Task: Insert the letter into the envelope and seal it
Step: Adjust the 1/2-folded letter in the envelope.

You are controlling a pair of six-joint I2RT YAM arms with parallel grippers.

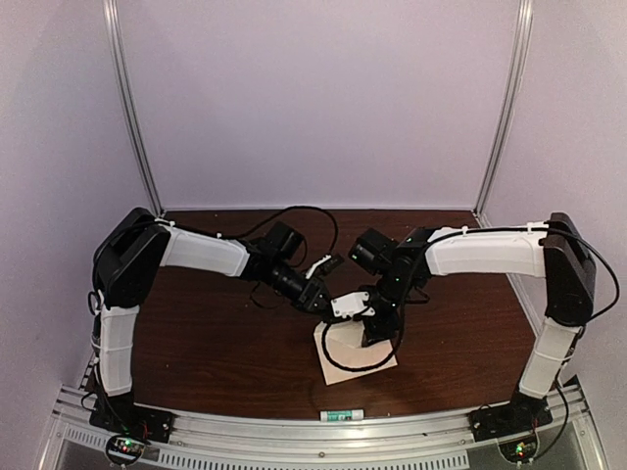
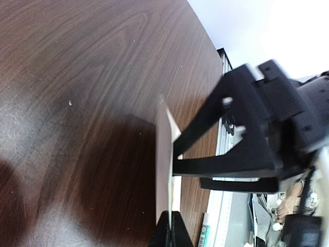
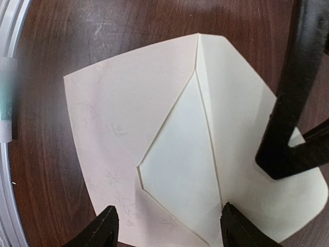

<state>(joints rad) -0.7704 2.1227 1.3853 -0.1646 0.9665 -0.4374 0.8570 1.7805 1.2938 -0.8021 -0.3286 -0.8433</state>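
Down at the near rail lies a small white-and-green tube (image 1: pixel 341 415), and just beyond it, front and centre on the bench (image 1: pixel 196 333), is the envelope (image 1: pixel 343 368). It's seam side up, with its pointed flap (image 3: pixel 180 154) showing pale in the middle. My right end effector (image 3: pixel 169 229) hangs directly over it, pointing down, with the jaws spread wide and nothing between them. My left end effector (image 2: pixel 172 234) comes in low from the other side, clenched tight on the envelope's edge, and that edge stands up thin as a blade in the left wrist view. A ridge runs across the paper where that side lifts off the wood. Further back, both my elbows ride high at the outer edges of the bench. The white forearms slope inward and down, and the wrists nearly meet over the paper.
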